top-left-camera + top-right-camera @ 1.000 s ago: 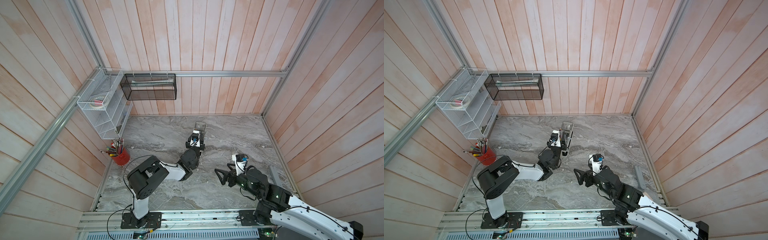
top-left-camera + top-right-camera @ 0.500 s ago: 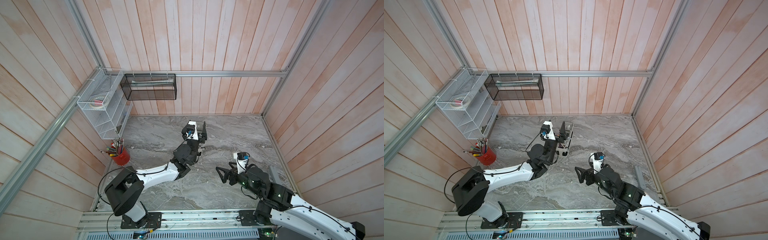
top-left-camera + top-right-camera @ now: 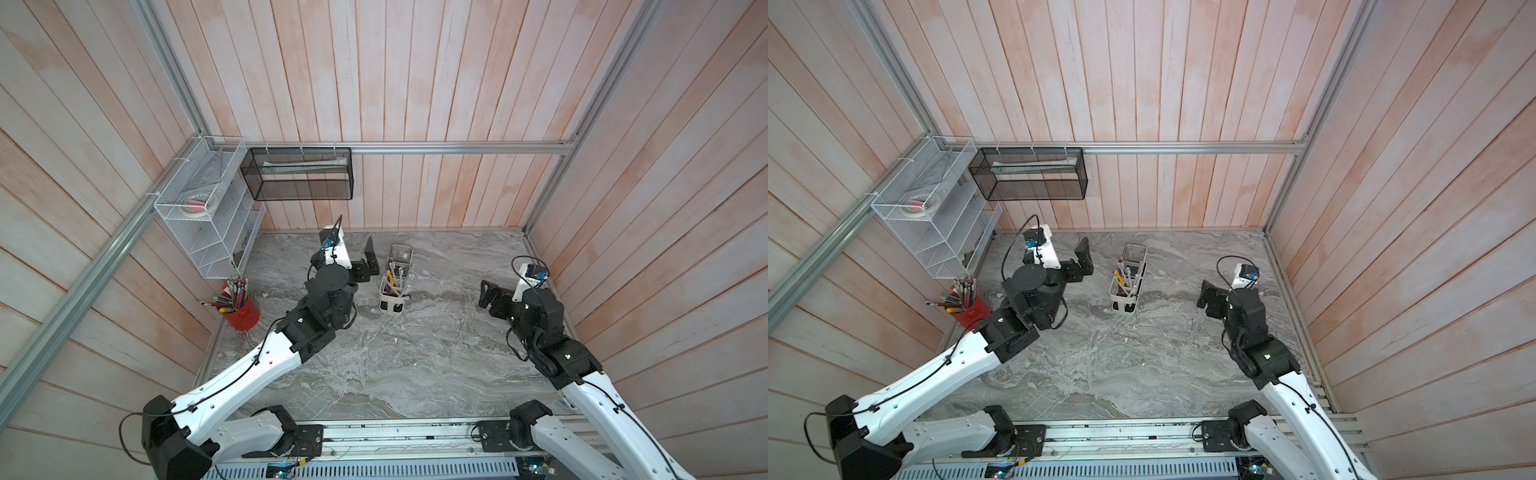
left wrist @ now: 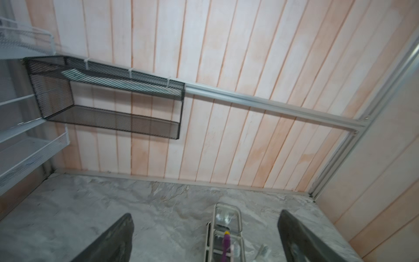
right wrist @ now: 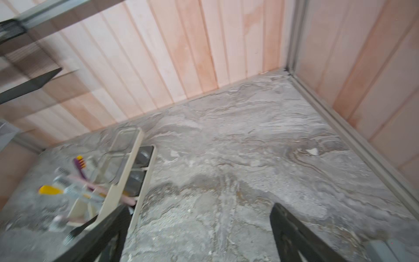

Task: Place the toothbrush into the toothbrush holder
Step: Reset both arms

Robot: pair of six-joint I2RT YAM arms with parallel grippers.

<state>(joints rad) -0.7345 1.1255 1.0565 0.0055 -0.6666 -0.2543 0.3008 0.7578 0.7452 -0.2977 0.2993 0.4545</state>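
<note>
A purple toothbrush (image 4: 226, 241) standing in the holder (image 4: 207, 238), just ahead of the empty, wide-spread left gripper (image 4: 205, 214), is shown by both wrist views. In a top view one holder (image 3: 388, 305) and two grippers are counted. The right gripper (image 3: 484, 296), also spread empty, is seen well aside of the holder.

Marble tabletop (image 3: 395, 365): toothbrush holder (image 3: 392, 298), red pen cup (image 3: 244, 319)
</note>
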